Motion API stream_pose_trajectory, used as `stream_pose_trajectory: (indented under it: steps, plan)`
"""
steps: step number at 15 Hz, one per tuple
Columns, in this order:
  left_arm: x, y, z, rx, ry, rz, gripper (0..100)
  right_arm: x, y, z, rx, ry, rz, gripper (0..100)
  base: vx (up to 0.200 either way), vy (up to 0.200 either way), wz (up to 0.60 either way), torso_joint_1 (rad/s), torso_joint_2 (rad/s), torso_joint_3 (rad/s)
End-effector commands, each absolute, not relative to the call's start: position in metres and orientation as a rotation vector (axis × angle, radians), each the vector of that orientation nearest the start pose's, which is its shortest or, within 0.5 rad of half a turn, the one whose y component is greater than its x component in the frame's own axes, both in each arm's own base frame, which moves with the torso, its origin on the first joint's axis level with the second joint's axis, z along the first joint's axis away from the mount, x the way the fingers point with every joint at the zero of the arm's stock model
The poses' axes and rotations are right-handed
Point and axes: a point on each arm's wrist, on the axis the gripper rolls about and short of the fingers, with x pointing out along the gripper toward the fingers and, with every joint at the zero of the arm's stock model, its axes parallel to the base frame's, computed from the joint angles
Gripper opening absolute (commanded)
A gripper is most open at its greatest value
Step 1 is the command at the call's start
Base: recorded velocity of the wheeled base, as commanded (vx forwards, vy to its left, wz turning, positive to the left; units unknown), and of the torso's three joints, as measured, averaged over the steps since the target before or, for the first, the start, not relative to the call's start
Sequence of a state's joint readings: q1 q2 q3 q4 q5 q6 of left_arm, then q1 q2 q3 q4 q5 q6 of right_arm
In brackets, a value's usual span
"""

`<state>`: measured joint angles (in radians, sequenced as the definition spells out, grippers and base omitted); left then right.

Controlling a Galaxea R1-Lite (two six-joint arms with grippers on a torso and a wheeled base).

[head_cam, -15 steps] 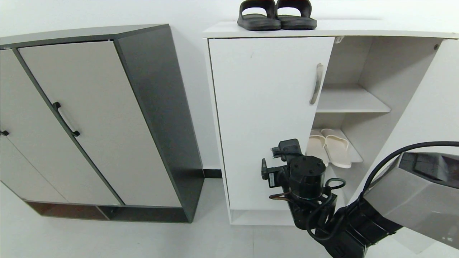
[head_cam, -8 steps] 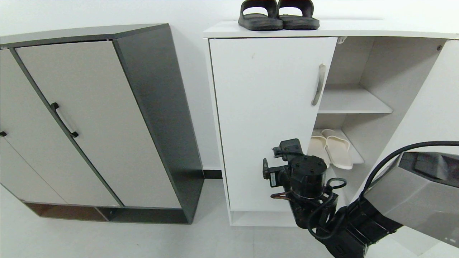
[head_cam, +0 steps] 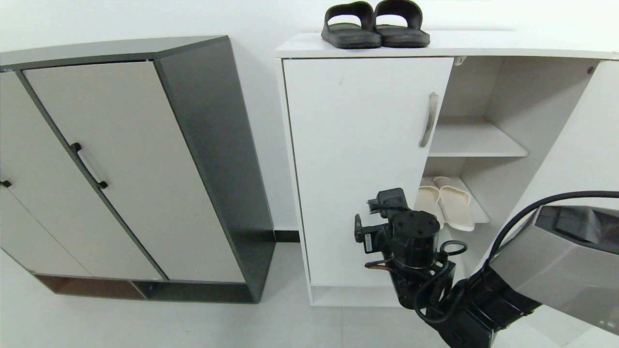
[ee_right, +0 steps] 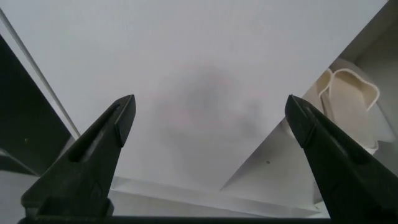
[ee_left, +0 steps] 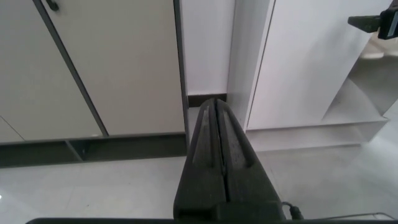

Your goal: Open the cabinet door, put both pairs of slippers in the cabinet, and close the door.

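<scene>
The pair of black rubber slide slippers [head_cam: 375,24] sits on top of the tall white wooden cabinet [head_cam: 362,159]. The pair of cream slippers [head_cam: 447,207] lies on its lower shelf [head_cam: 478,212], beside the open right door [head_cam: 575,145]. The right pincer [ee_right: 210,102] is spread wide, facing the closed left door [ee_right: 205,56]. The left pincer [ee_left: 215,106] is pressed together. Since a second ago only the head camera has shifted slightly; slippers and doors lie as before.

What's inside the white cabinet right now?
One pair of cream slippers sits on the lower shelf, seen through the open right side. The closed left door hides the rest of the interior. The black slippers sit on top, outside.
</scene>
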<state>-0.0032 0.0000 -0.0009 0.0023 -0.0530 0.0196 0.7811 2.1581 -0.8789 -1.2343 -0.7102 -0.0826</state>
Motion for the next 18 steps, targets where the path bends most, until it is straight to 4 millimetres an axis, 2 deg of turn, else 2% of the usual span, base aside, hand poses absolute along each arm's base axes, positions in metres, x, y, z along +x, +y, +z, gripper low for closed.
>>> stream_pose_trajectory:
  steps: [1,9,18]
  plan:
    - [-0.0227,-0.0011,0.075,0.02,0.006,-0.057,0,0.2845,0.2613,0.0983,-0.117,0.034,0.072,100,0.0,0.0,0.0,0.017,-0.04,-0.334]
    - [-0.0227,-0.0011,0.075,0.02,0.006,-0.055,0,0.2842,0.261,0.0976,-0.119,0.037,0.072,100,0.0,0.0,0.0,0.08,-0.47,-0.354]
    - [-0.0227,-0.0011,0.075,0.018,0.006,-0.055,0,0.284,0.2608,0.0989,-0.116,0.033,0.072,100,0.0,0.0,0.0,0.167,-0.48,-0.32]
